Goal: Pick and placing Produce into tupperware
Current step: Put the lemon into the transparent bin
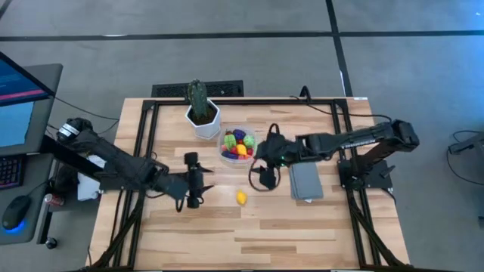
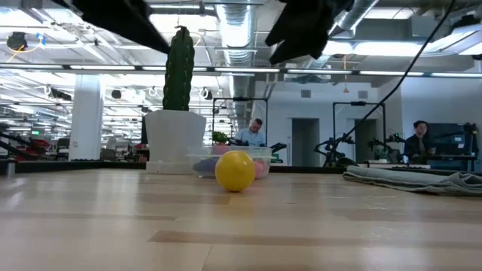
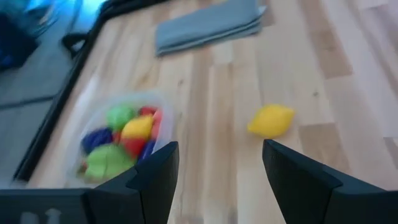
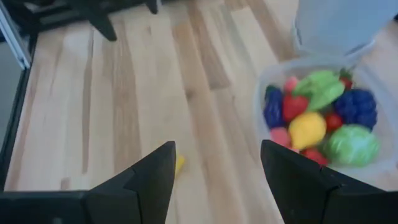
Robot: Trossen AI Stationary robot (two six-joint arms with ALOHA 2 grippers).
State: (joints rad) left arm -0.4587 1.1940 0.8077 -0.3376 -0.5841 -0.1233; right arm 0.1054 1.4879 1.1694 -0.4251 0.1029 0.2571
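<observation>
A round clear tupperware [image 1: 237, 145] holds several toy fruits and vegetables; it also shows in the left wrist view [image 3: 124, 140] and the right wrist view [image 4: 323, 118]. A yellow toy lemon [image 1: 240, 198] lies on the bare wood near the table's middle, and shows in the left wrist view [image 3: 271, 120] and the low view [image 2: 235, 171]. My left gripper [image 1: 195, 181] is open and empty, left of the lemon. My right gripper [image 1: 261, 170] is open and empty, above the table between tupperware and lemon.
A white hexagonal pot [image 1: 203, 119] with a green cactus stands just behind and left of the tupperware. A folded grey cloth [image 1: 306, 182] lies right of my right gripper. Bare wood lies along the table's near side.
</observation>
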